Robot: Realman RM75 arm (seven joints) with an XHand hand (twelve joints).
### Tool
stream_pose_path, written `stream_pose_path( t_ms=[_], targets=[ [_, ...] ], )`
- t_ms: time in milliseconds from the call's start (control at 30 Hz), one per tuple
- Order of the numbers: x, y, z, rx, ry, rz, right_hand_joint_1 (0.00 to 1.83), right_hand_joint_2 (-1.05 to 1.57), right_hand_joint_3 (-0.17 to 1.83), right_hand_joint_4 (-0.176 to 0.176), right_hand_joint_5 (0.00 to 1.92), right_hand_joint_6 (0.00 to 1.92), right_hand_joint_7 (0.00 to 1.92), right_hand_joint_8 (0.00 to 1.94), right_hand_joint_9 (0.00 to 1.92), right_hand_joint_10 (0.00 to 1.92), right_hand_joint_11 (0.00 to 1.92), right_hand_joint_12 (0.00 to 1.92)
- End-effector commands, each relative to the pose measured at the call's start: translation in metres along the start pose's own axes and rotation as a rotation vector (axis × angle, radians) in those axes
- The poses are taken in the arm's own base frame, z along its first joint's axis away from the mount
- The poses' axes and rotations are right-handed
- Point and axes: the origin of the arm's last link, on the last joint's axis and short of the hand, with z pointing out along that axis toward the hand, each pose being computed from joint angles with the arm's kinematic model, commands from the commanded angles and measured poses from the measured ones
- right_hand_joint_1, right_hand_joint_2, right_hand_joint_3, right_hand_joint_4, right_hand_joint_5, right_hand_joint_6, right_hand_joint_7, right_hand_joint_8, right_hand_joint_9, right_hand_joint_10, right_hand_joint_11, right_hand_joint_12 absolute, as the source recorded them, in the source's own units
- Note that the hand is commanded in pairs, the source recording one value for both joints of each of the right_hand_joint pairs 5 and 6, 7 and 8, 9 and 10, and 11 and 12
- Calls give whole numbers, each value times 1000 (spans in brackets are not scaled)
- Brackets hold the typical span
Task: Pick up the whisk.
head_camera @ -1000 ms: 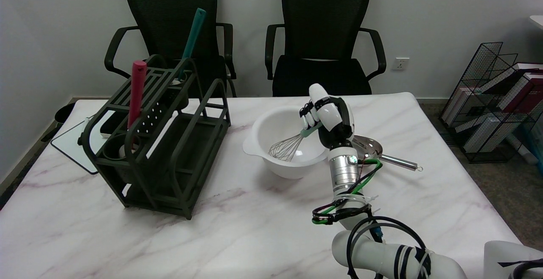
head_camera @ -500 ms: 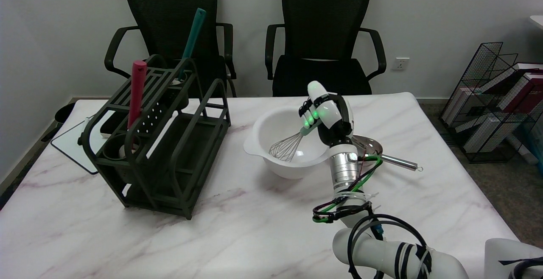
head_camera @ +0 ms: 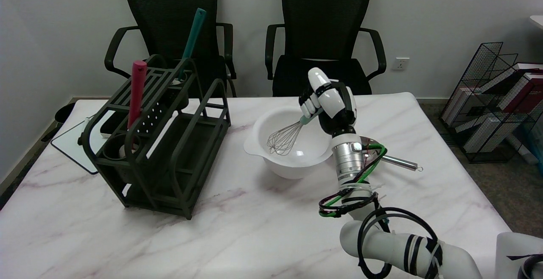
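— What has the right hand [head_camera: 326, 103] got?
— Its fingers are closed around the whisk [head_camera: 288, 135] by the pale green handle; the wire head hangs inside the white mixing bowl [head_camera: 258, 145].
— And nearby?
— A metal ladle [head_camera: 392, 158] behind the wrist, a dark utensil rack [head_camera: 161, 143] to the picture's left

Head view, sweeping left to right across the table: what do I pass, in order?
Dark green slatted utensil rack with a pink-handled tool, then a teal-handled tool → wire whisk → right hand gripping its handle → shiny metal ladle.
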Motion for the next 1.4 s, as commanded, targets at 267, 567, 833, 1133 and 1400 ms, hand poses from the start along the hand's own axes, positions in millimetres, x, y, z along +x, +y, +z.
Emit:
stream_pose_path(
  t_ms=[267,567,833,1133,1400],
  targets=[
    [23,-69,13,112,-76,-10,1095,1571,500,0,1920,1920,1920,1920,1920,1920,1920,1920],
    [55,-100,7,169,-29,2,1100,1571,403,0,1920,1920,1920,1920,1920,1920,1920,1920],
    [90,-125,1,250,33,34,1088,1571,333,0,1920,1920,1920,1920,1920,1920,1920,1920],
    [119,-131,-13,344,84,154,1089,1571,327,0,1920,1920,1920,1920,1920,1920,1920,1920],
    [138,-127,-28,378,120,221,1090,1571,324,0,1920,1920,1920,1920,1920,1920,1920,1920]
  ],
)
